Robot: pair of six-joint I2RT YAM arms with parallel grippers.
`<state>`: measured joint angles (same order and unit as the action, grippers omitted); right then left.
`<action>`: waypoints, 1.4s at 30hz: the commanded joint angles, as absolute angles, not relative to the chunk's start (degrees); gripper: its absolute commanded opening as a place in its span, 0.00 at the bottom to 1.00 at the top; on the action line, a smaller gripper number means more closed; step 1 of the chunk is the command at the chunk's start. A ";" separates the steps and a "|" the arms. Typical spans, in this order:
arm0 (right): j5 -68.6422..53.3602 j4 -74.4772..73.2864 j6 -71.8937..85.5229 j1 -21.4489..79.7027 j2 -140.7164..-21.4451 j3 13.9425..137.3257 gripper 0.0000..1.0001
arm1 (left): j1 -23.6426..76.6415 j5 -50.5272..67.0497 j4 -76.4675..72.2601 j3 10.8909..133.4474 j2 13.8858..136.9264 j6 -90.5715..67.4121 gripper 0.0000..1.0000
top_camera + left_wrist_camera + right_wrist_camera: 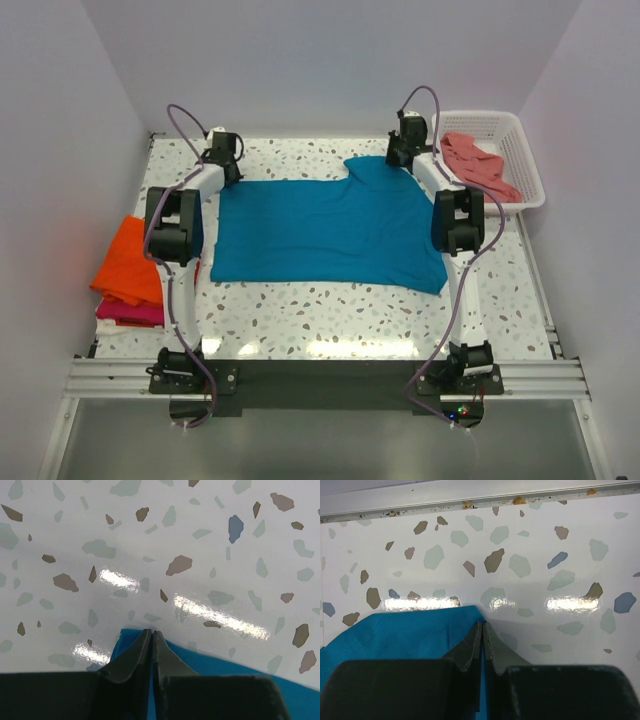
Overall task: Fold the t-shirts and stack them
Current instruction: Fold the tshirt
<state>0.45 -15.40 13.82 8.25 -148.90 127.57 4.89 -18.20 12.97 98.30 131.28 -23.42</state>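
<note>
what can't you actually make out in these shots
- Top view: tips of the left pincer and right pincer, hidden under their own wrists.
- Top view: right edge of the orange t-shirt and magenta t-shirt, behind the left arm.
- Wrist views: most of the teal t-shirt, cut off by the bottom edge.
- Top view: salmon t-shirt, bunched in the basket, shape unreadable.

No text, label, brand or number is legible on the teal shirt point(330, 230), the basket point(482, 115) or the table point(330, 312).
</note>
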 commanded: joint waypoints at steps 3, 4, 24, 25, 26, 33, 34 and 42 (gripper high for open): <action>0.44 -14.41 13.18 8.44 -145.11 126.91 0.00 | 4.31 -18.11 11.87 100.90 131.22 -23.73 0.05; 0.53 -14.50 13.27 8.44 -144.93 126.83 0.00 | 4.31 -18.11 11.87 100.81 131.22 -23.73 0.03; 1.85 -15.91 13.71 8.44 -139.04 125.77 0.00 | 3.34 -17.92 7.82 98.79 126.22 -23.91 0.19; 1.76 -16.00 13.71 8.44 -138.96 125.86 0.00 | 3.34 -18.19 7.74 98.53 125.95 -23.91 0.21; 1.67 -16.08 13.62 8.52 -138.87 125.77 0.00 | 3.34 -18.37 7.65 98.26 125.69 -23.82 0.23; 1.93 -15.38 12.83 8.44 -137.20 123.31 0.00 | 3.34 -19.86 8.61 96.16 124.54 -23.64 0.37; 2.02 -15.38 12.75 8.44 -137.11 123.05 0.00 | 3.34 -19.86 8.53 95.89 124.45 -23.64 0.37; 1.67 -14.85 12.74 8.44 -136.41 121.73 0.00 | 3.34 -20.30 9.67 95.71 125.16 -23.38 0.37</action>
